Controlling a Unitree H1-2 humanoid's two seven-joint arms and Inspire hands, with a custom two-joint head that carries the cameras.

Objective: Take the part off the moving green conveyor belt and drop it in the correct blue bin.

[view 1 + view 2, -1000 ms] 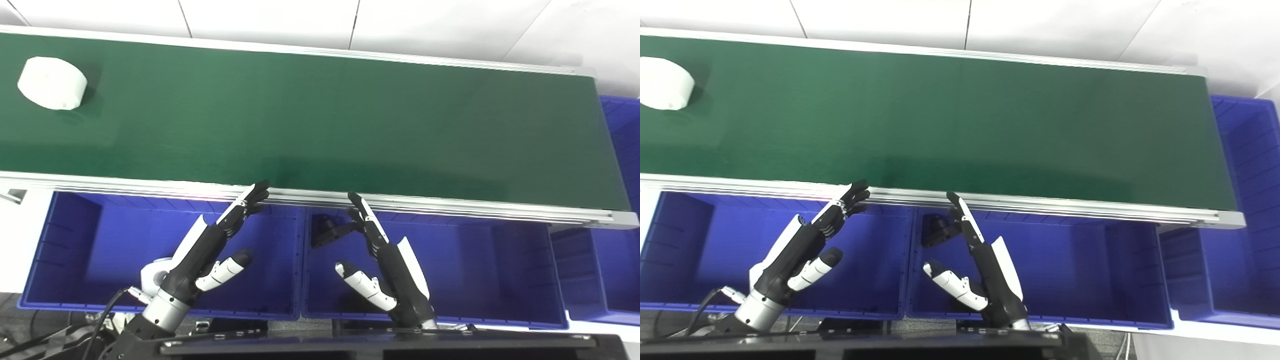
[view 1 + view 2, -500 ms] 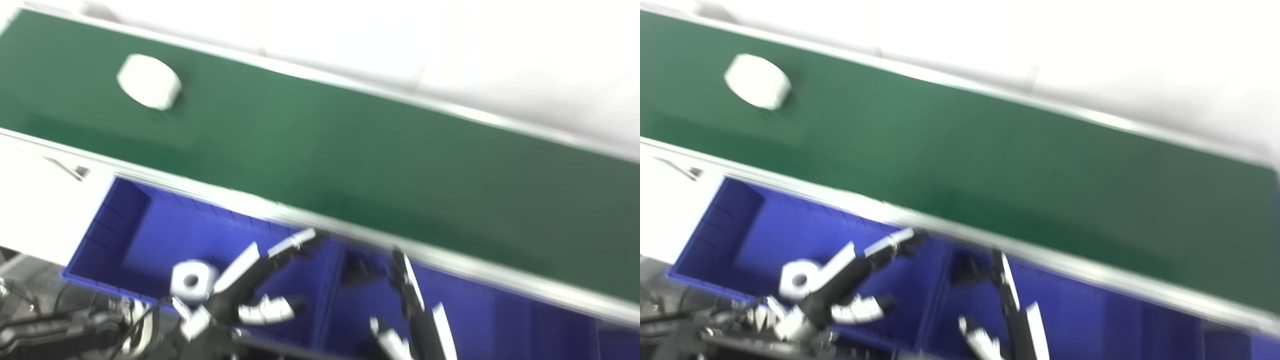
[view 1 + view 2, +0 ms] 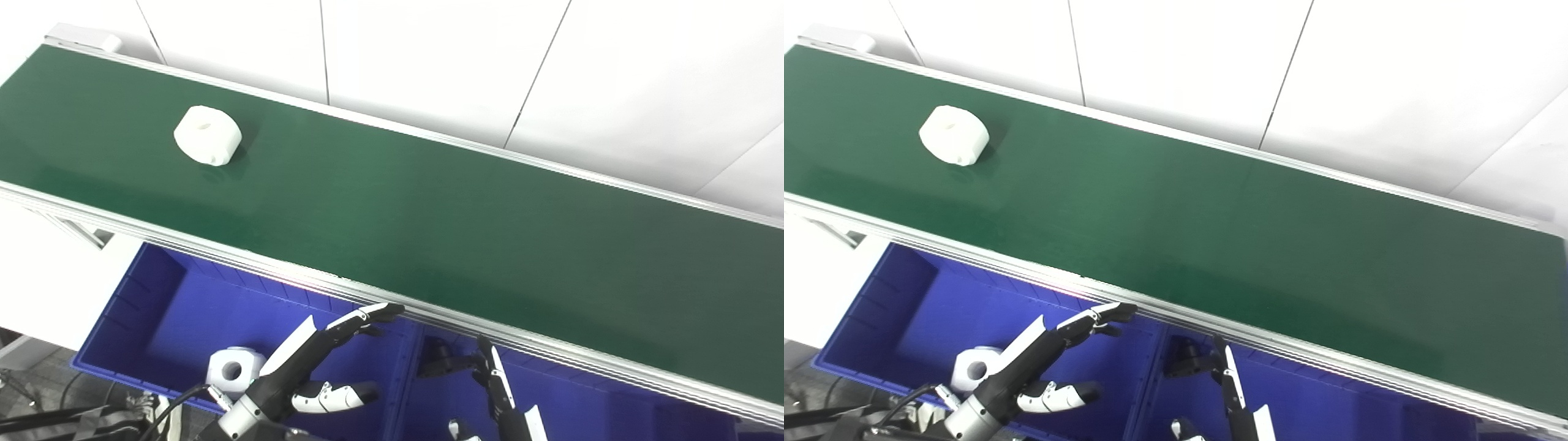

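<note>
Both hands are hovering low over the blue bins, the left hand [image 3: 309, 376] with fingers spread and holding nothing, the right hand [image 3: 499, 398] largely cut off by the frame's bottom edge, so its state cannot be told. Far off to the upper left, the white part [image 3: 207, 135] is lying on the green conveyor belt [image 3: 429, 220], well apart from either hand. Another white piece [image 3: 233, 370] is sitting in the left blue bin [image 3: 159, 306], just beside the left wrist.

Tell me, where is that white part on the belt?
The white part lies on the green belt, upper left in both views, far from both hands.
</note>
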